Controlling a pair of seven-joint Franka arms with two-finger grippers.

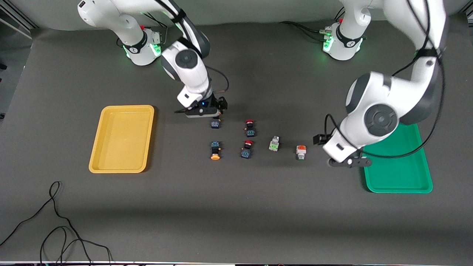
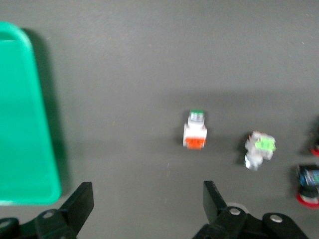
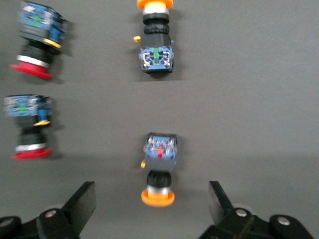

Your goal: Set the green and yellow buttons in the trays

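Note:
Two dark buttons with orange-yellow caps lie mid-table, one (image 1: 215, 123) farther from the front camera than the other (image 1: 215, 150). My right gripper (image 1: 218, 116) hangs open above the farther one (image 3: 159, 154), whose cap is still well below the fingers (image 3: 82, 204), untouched. The other yellow-capped button (image 3: 156, 55) lies clear of it. A whitish green-faced button (image 1: 274, 144) and an orange-topped one (image 1: 300, 152) lie toward the green tray (image 1: 399, 173). My left gripper (image 1: 349, 161) is open and empty (image 2: 148, 199) beside that tray (image 2: 22, 124), short of the orange-topped button (image 2: 195, 132) and the green-faced button (image 2: 259, 148). The yellow tray (image 1: 122, 138) holds nothing.
Two dark buttons with red caps (image 1: 250, 127) (image 1: 247, 149) lie between the yellow-capped pair and the whitish pair. A loose black cable (image 1: 55, 221) lies near the front edge at the right arm's end. Both arm bases stand along the table's back edge.

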